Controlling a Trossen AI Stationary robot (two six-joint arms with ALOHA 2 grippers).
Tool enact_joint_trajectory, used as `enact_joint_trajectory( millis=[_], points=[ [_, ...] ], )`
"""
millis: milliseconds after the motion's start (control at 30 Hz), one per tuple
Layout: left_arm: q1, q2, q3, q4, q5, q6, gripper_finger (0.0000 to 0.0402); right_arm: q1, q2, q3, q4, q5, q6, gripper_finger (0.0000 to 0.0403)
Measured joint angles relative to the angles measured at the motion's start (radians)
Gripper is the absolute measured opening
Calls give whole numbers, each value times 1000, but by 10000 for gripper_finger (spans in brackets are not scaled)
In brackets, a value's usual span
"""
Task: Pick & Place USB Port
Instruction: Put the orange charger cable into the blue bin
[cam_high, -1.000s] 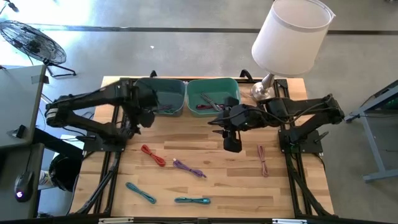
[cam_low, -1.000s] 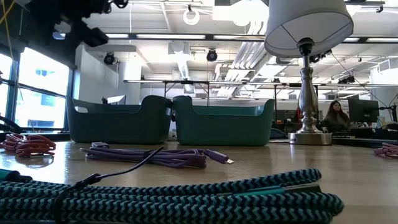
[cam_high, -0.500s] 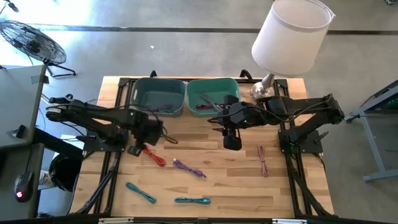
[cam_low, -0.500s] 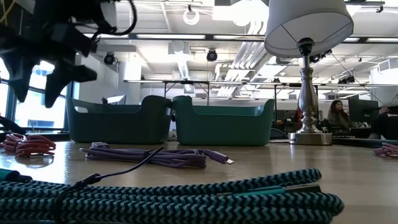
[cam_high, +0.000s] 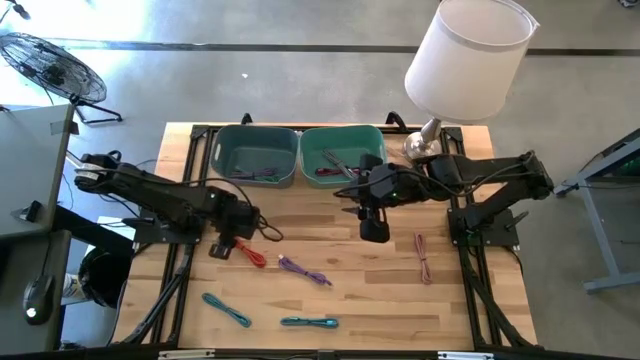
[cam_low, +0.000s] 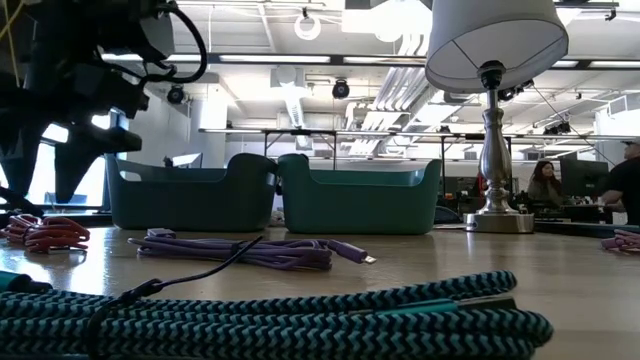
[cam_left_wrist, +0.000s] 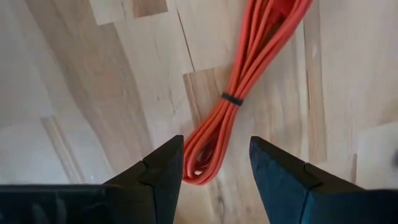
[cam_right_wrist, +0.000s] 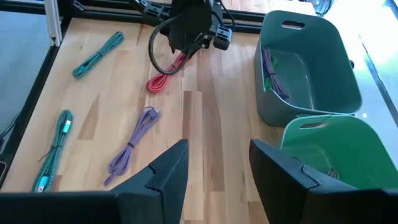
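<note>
The red coiled USB cable (cam_high: 248, 252) lies flat on the wooden table left of centre, bound by a black tie (cam_left_wrist: 232, 99). My left gripper (cam_high: 222, 246) hangs just above the cable's left end, open. In the left wrist view its two fingers stand on either side of that looped end (cam_left_wrist: 200, 173) without touching it. The low view shows the left gripper (cam_low: 70, 150) above the red cable (cam_low: 45, 235). My right gripper (cam_high: 373, 229) hovers open over the table's middle, near the right teal bin (cam_high: 340, 128).
Two teal bins, the left one (cam_high: 255, 128) and the right one, sit at the far edge with cables inside. A purple cable (cam_high: 304, 270), two teal cables (cam_high: 226, 309) (cam_high: 309, 322) and a pink cable (cam_high: 423, 257) lie on the table. A lamp (cam_high: 470, 60) stands at the far right corner.
My left gripper has swung from beside the left bin toward the table's near edge and come down over the red cable's left end. It has slowed in the last half second. The cables have not moved.
</note>
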Motion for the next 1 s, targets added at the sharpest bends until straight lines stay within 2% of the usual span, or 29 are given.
enact_joint_trajectory(
  millis=[367,700,800,900,933,1000],
  points=[
    [0,72,0,55,25,-25,181,2,0,0,-1,-8,0,158],
    [-31,235,3,76,48,44,177,3,0,0,-9,-12,-1,154],
    [-53,285,6,78,24,59,132,3,0,0,-14,-12,-3,154],
    [-56,307,5,73,37,58,38,3,0,0,-21,-10,-3,153],
    [-54,306,5,74,49,45,25,3,0,0,-26,-9,-3,154],
    [-55,295,15,64,53,22,24,3,0,0,-28,-9,-3,154]
  ],
)
